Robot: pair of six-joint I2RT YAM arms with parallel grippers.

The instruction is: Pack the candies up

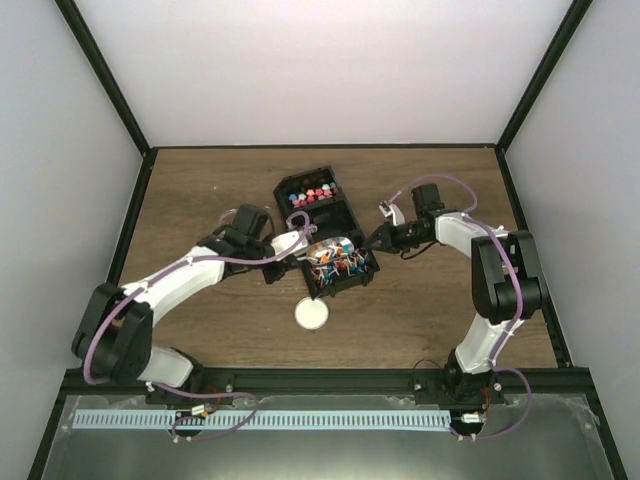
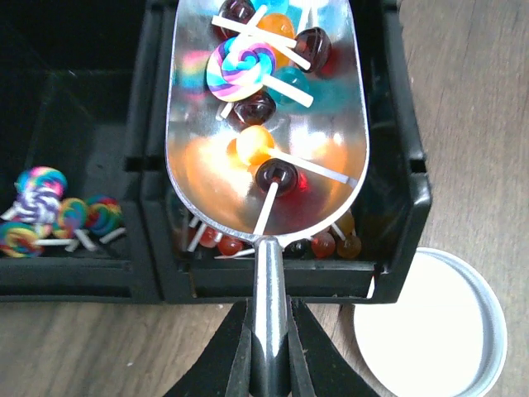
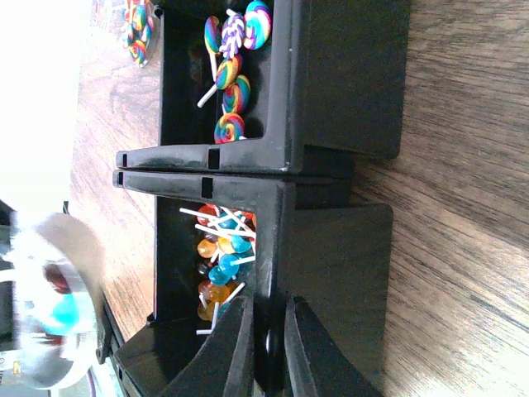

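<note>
Candies (image 2: 244, 66) sit in the bowl of my metal scoop (image 2: 186, 132): one swirl lollipop and several ball-headed ones on white sticks. More ball-headed ones lie below it on the floor of the near bin (image 2: 405, 149). The bowl hangs over that bin with its rim close to the black walls on both sides, so I have little room to swing sideways. I cannot tell how high it is above the floor. My left gripper (image 2: 269, 331) is pressed together on the scoop's thin handle, just outside the bin's near wall. My right gripper (image 3: 266, 331) straddles the opposite wall, one finger inside and one outside, and pinches it. The middle bin (image 2: 91, 281) butts wall to wall against this one and holds swirl lollipops (image 2: 41, 207) at one end. Beyond it the far bin (image 1: 282, 190) holds rows of round sweets (image 1: 312, 192). A white lid (image 2: 430, 322) lies flat on the wood just beside the near bin's corner. In the top view the lid's edge meets the bin's corner. The table (image 1: 200, 190) is bare wood to the left and right of the row of bins. It runs out to a black frame (image 1: 325, 147) at its edges, with pale walls behind.
</note>
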